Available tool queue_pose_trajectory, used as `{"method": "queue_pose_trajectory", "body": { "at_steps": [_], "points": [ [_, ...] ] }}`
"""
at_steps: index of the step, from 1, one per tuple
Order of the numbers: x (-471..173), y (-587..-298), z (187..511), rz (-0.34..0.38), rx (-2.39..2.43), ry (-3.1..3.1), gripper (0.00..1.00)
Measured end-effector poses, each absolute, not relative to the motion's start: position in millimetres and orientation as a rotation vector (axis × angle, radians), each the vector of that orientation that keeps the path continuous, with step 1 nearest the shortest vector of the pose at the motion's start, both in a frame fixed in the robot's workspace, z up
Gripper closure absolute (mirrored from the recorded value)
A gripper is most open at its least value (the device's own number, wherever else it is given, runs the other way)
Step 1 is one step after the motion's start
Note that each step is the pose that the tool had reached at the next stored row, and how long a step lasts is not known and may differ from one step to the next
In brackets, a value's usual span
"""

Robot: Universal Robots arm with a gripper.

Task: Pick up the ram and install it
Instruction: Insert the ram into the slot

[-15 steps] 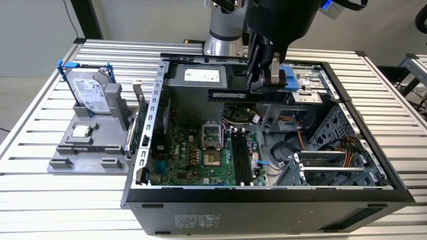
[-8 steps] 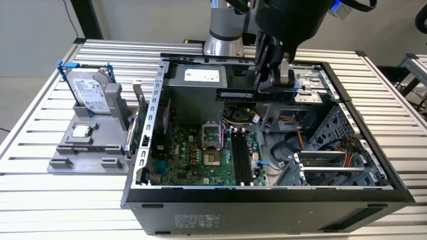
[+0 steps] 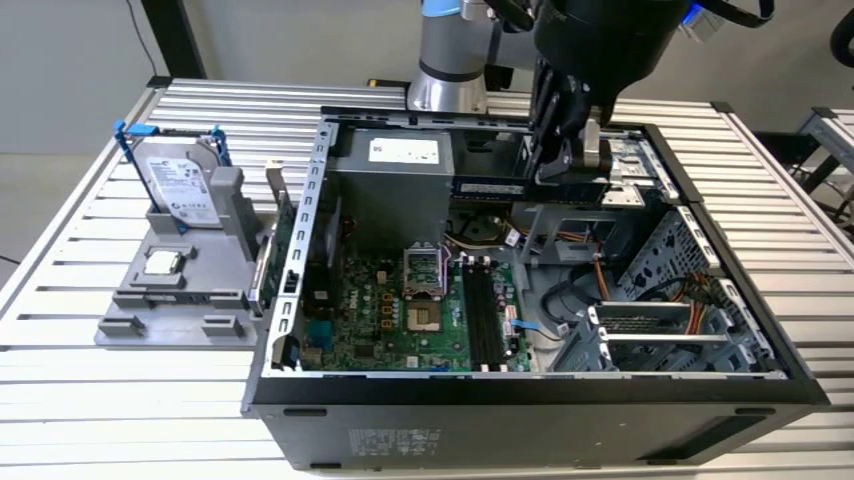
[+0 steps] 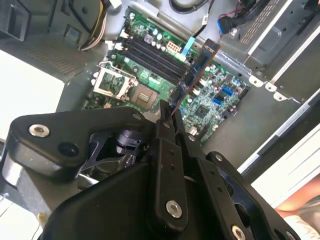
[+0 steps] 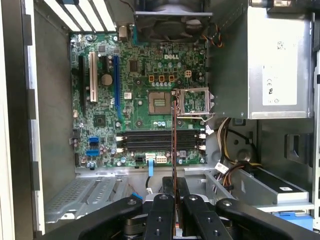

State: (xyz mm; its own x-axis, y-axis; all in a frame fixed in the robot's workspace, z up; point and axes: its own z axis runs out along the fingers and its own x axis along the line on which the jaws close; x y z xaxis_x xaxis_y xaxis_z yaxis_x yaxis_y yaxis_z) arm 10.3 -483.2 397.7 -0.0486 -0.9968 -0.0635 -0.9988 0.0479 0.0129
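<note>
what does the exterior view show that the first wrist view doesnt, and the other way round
The exterior view adds the hard drive standing in a grey fixture on the slatted table, beside the case. The first wrist view adds the white expansion slot. Both show the motherboard, its memory slots, and the ram clamped in the end effector.

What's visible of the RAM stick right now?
The ram is a long, thin, dark circuit-board stick, rigid and flat. The black gripper is shut on one end of it. In the first wrist view it appears edge-on as a thin line. It is held in the air over the open black computer case, above the green motherboard and clear of the black memory slots.
</note>
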Motion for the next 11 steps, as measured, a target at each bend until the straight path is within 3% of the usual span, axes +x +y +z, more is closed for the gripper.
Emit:
{"method": "queue_pose_trajectory", "body": {
  "at_steps": [11],
  "points": [
    [10.4, -482.5, 397.7, 0.083, -2.141, 2.247, 1.00]
  ]
}}
